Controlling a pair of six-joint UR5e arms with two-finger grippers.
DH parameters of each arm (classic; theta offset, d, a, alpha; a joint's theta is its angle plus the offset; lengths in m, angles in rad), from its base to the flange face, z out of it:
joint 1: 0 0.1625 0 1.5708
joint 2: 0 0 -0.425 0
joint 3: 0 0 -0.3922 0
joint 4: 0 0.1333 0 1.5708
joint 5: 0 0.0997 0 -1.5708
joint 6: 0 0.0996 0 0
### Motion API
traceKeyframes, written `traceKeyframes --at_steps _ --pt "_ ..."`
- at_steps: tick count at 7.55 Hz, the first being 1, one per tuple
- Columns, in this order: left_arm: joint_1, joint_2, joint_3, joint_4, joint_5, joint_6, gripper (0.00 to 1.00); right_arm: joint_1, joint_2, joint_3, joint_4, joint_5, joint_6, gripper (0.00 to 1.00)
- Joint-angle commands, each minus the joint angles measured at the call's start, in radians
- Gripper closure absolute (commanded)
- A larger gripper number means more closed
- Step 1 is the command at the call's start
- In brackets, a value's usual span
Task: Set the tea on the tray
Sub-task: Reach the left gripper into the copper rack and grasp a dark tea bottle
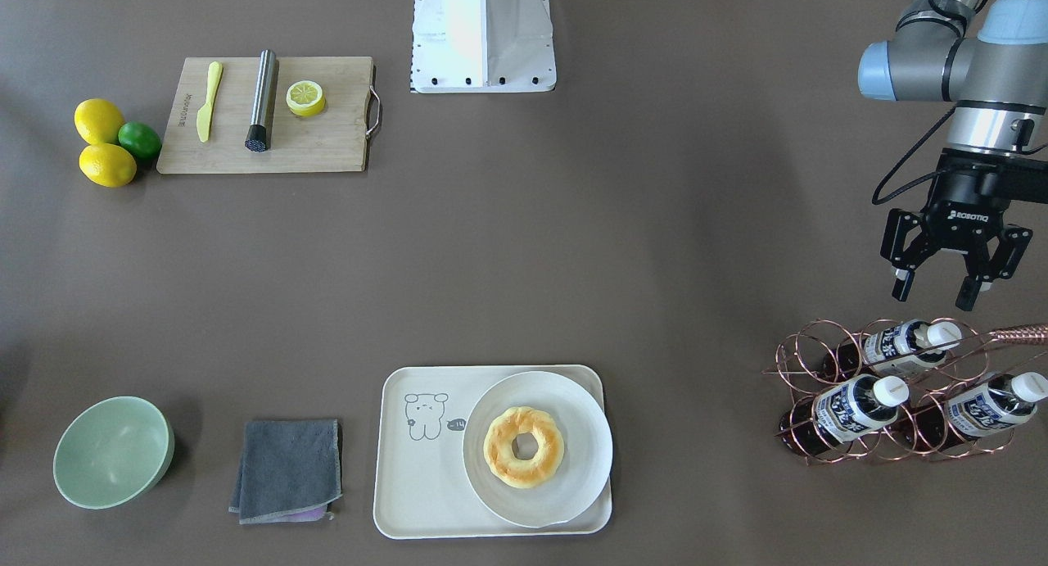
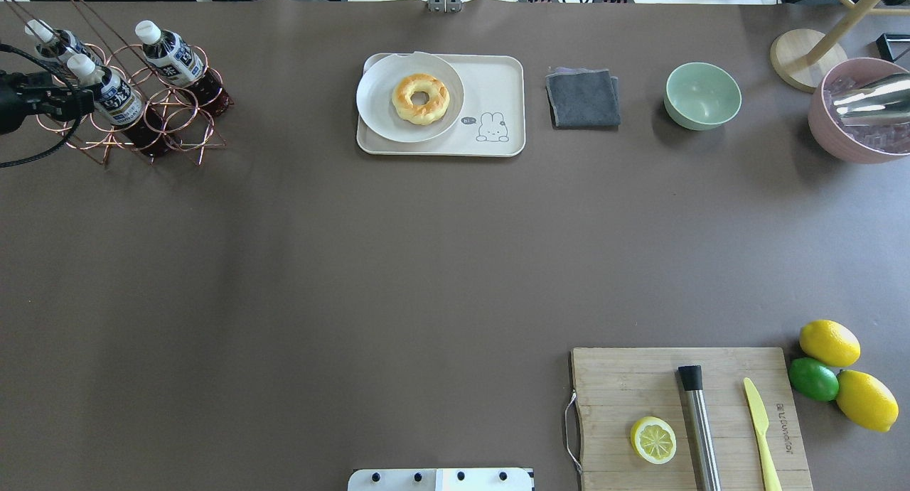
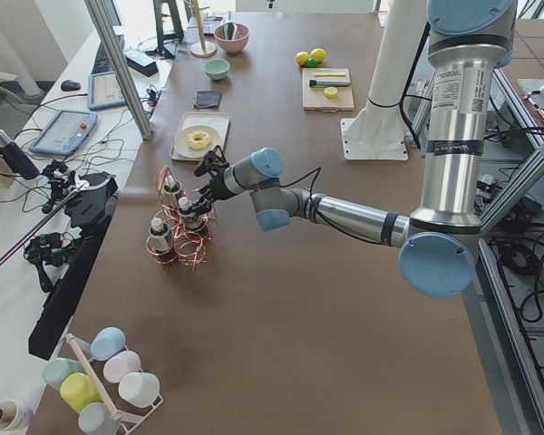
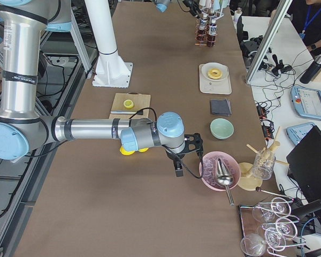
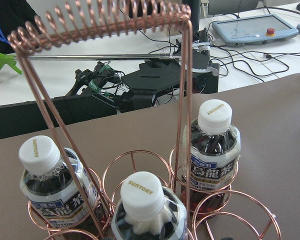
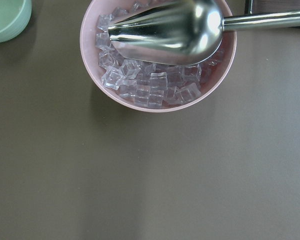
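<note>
Standing tea bottles [image 1: 856, 406]: three small clear plastic bottles of dark reddish-brown liquid with white screw caps and navy-and-white labels. They stand upright, each in its own ring of the rack, and none is on the tray.
Rack: one copper wire rack [image 1: 806, 355] at the robot's left end of the table, near the operators' edge. Its tall coiled handle [image 5: 100, 20] arches over the caps.
Left gripper [image 1: 935, 294]: one black two-finger pincer with its jaws spread apart, holding nothing. It hangs just on the robot's side of the rack, near the caps but not touching them.
Tray: one cream-white rectangular tray [image 1: 409, 484] with rounded corners, near the same far edge and well apart from the rack.
On the tray: one round pale plate [image 1: 532, 390] with one glazed ring doughnut [image 1: 524, 447]. The plate covers the half nearer the rack and reaches the rim there.
Open room: the tray's bear-drawing half [image 1: 426, 417] is bare, and a wide stretch of brown tabletop separates rack and tray.
Beyond the tray: one folded grey cloth [image 1: 286, 468], then one pale green bowl [image 1: 110, 451].
Right gripper [image 4: 180, 167]: above one pink bowl [image 6: 157, 107] of ice cubes holding one steel scoop [image 6: 170, 30]; its jaws stand wide open.
Robot's near right: one wooden cutting board [image 1: 327, 140] carrying one yellow knife [image 1: 209, 99], one steel cylinder [image 1: 262, 99] and one lemon half [image 1: 305, 97].
Beside the board: two lemons [image 1: 98, 119] and one lime [image 1: 140, 139].
</note>
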Motion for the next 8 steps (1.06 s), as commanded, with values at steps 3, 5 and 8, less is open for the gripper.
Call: traceKeyframes --at_steps 3,5,8 --pt "-0.030 -0.035 0.034 -0.007 0.006 -0.039 0.22 0.000 0.000 -0.002 0.002 0.000 -0.002 0.00" --pt "-0.030 -0.063 0.068 -0.021 0.006 -0.056 0.29 0.000 0.000 -0.002 0.002 0.000 -0.002 0.00" --pt "-0.030 -0.084 0.114 -0.058 0.006 -0.059 0.29 0.000 0.000 -0.002 0.002 0.000 -0.002 0.00"
